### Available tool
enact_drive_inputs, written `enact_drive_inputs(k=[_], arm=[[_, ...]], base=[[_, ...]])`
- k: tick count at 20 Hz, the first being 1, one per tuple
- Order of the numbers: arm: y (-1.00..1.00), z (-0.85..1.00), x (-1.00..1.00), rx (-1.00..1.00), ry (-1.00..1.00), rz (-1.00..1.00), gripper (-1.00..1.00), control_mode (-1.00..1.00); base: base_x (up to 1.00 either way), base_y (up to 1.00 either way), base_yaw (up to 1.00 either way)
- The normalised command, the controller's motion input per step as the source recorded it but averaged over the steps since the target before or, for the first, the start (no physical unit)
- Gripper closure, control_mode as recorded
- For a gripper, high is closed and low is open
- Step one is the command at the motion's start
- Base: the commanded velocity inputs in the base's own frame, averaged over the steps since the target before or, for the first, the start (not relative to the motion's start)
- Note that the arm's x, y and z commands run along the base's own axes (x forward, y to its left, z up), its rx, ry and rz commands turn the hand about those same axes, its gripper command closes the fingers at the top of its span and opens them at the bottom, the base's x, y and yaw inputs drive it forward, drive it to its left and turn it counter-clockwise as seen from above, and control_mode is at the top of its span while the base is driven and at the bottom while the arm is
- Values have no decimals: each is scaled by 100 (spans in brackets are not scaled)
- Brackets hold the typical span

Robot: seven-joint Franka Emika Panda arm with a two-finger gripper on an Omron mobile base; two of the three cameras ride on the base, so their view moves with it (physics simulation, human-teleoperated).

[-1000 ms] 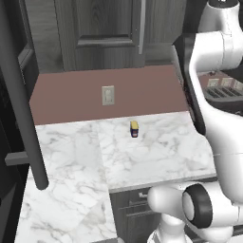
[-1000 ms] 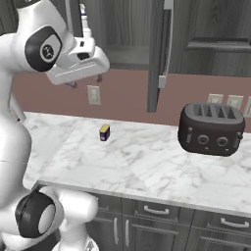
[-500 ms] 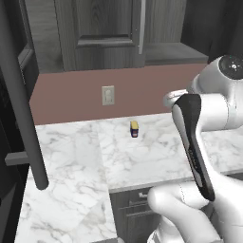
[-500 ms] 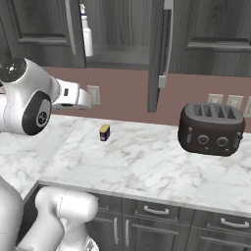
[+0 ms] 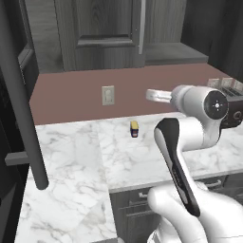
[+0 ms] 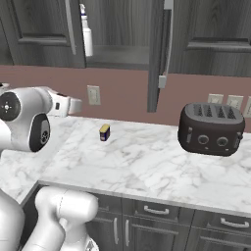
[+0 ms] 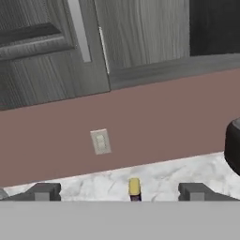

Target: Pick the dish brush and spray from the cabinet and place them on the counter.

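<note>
Cabinet (image 6: pixel 122 29): dark grey wood grain, panelled doors, long metal bar handles; one door is seen swung open edge-on in the right base view, with a grey shelf exposed behind it
Counter (image 6: pixel 147 162): white marble with grey veining, flat and L-shaped, carried on dark drawers; broad bare stretches are seen along its front edge and at its left end
Wall (image 5: pixel 71 97): plain brownish-red band between cabinet and counter, with a pale rectangular outlet plate (image 5: pixel 108 95) set in it
Toaster (image 6: pixel 211 129): dark, rounded, slotted on top, knobs on the front; it is stood at the right end of the counter near the back edge
Spray (image 6: pixel 87 34): white plastic bottle, upright on the cabinet shelf at the left edge of the opening, just beside a door handle; its nozzle colour cannot be told
Small block (image 6: pixel 104 132): yellow over dark, boxy; it is stood alone near the back edge of the counter, below the outlet plate, well apart from the toaster
Gripper (image 7: pixel 119 191): held level above the counter and pointed at the wall; the two dark finger tips are set wide apart, nothing is held between them and nothing is touched; the small block is seen beyond the gap in the hand view
Dish brush: cannot be made out in any view
</note>
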Motion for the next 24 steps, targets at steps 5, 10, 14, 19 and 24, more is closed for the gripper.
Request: enact_drive_inputs(k=[5, 10, 14, 19, 24], arm=[[6, 65, 37, 1, -1, -1, -100, -100], [0, 71, 19, 0, 16, 3, -100, -100], [8, 48, 19, -3, 23, 7, -100, -100], [24, 51, 9, -8, 14, 11, -100, -100], [19, 36, 12, -14, 3, 11, -100, -100]], base=[[0, 0, 0], [0, 0, 0], [0, 0, 0], [0, 0, 0], [0, 0, 0]])
